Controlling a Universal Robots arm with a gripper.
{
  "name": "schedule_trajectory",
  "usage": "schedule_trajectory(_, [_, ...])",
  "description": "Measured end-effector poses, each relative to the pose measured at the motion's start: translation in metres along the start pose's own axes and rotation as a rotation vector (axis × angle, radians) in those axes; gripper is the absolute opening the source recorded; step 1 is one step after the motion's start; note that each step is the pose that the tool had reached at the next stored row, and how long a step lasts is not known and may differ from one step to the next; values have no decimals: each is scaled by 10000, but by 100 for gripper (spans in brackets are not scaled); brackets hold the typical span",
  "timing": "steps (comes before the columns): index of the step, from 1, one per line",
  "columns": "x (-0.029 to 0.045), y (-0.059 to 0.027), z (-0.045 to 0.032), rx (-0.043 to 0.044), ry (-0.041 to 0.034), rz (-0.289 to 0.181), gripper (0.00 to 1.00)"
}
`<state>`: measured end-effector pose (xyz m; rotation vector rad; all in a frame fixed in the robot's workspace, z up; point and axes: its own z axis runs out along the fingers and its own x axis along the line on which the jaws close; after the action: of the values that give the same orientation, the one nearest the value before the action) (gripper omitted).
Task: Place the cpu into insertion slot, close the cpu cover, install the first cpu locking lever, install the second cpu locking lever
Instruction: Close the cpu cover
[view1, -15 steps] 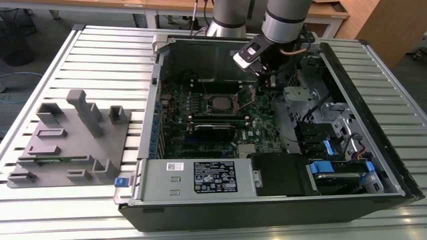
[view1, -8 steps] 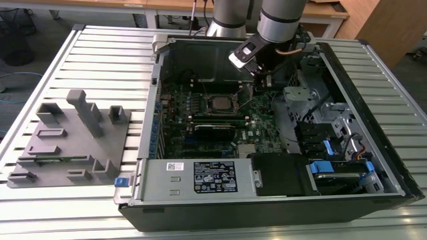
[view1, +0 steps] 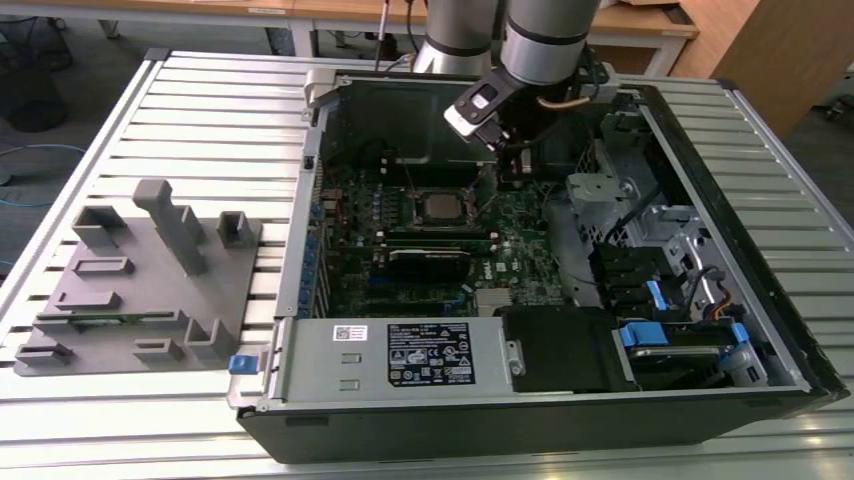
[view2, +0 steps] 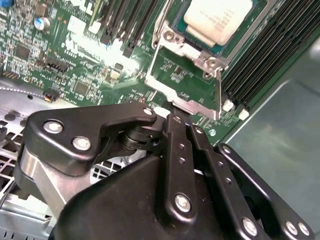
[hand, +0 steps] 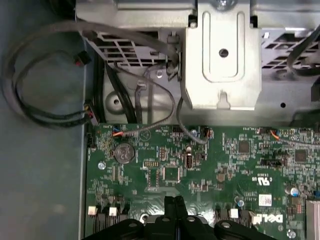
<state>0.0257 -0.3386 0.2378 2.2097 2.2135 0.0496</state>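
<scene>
Open computer case laid on a slatted counter; a grey fixture is set at 9 o'clock of it. The cpu is seated in the insertion slot of the green motherboard; the cpu cover is still open, standing raised at the end effector's side of the cpu. The end effector is held low over the board at 2 o'clock of the cpu, just beside the socket frame; its fingers are drawn fully together, and nothing is seen between them.
</scene>
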Motion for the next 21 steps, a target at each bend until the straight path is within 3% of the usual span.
schedule_trajectory(21, [13, -468, -8, -192, -24, -4, 11])
